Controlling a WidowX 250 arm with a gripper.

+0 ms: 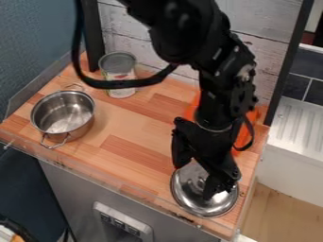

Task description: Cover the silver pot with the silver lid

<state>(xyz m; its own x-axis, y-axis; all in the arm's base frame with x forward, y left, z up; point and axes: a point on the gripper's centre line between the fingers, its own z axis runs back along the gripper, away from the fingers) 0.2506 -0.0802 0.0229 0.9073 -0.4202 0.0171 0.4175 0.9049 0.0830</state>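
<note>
The silver lid lies near the front right corner of the wooden counter. Low over it hangs my gripper, its two fingers spread apart, one at the lid's upper left edge and the other over its right part. Part of the lid is hidden under the gripper, and I cannot tell whether they touch. At the counter's left side the silver pot stands upright and uncovered, with a wire handle at its front and back.
A tin can stands at the back left, near the white plank wall. Something orange is partly hidden behind the arm at the right. A low clear rim runs along the counter's front edge.
</note>
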